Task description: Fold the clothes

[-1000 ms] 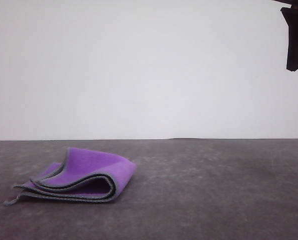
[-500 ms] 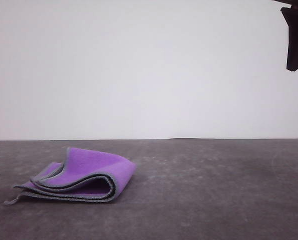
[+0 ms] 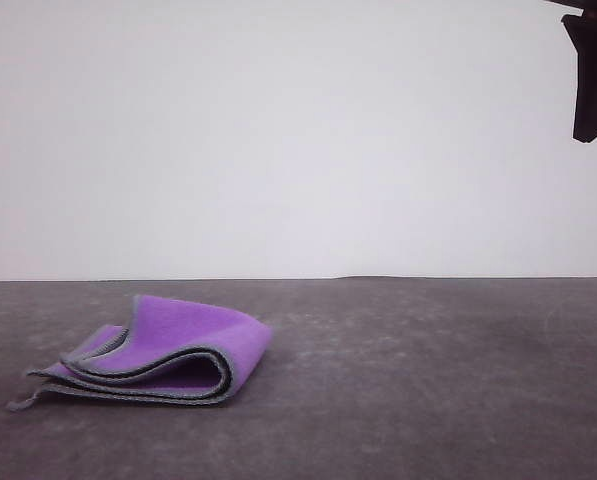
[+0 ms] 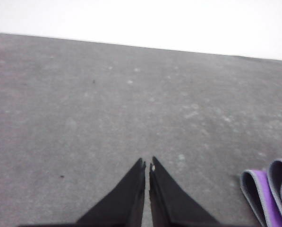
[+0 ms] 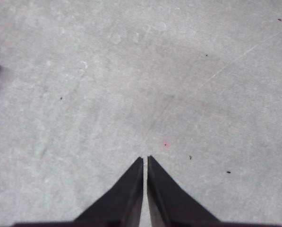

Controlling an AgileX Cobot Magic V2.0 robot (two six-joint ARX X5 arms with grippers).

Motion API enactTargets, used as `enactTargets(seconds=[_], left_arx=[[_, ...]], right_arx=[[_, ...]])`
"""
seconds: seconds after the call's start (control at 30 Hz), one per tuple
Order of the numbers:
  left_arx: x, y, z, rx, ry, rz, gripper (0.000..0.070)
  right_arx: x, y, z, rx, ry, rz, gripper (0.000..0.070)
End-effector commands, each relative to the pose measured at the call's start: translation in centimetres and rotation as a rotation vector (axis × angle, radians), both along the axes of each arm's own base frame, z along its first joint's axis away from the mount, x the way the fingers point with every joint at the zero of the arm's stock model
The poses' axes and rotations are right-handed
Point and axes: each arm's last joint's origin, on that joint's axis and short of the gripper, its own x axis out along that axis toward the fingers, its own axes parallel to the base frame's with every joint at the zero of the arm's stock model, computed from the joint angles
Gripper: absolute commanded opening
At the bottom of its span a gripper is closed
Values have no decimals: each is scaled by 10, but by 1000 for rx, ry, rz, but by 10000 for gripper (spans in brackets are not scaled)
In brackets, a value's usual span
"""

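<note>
A dark grey table (image 3: 428,380) is spanning the full width, its surface showing pale scuffs, faint scratches and small dark specks. A plain white wall (image 3: 278,140) is standing behind its far edge.

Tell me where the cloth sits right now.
In the front view the folded cloth lies on the grey table, left of centre and near the front edge, touched by neither pincer.

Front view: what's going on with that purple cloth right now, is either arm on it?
Neither arm is on it. The cloth lies folded into loose layers on the grey table, purple face outward. The left gripper and right gripper are both shut on nothing, above bare table, apart from the cloth.
</note>
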Motion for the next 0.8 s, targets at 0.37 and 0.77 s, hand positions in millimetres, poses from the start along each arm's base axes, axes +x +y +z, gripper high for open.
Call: enactTargets(seconds=[0.37,0.77], left_arx=[[1,0,-7,0,24,2,0],[1,0,-7,0,24,2,0]], right_arx=[[3,2,4,-1,-16,10,6],[3,2,4,-14,-30,30,6]])
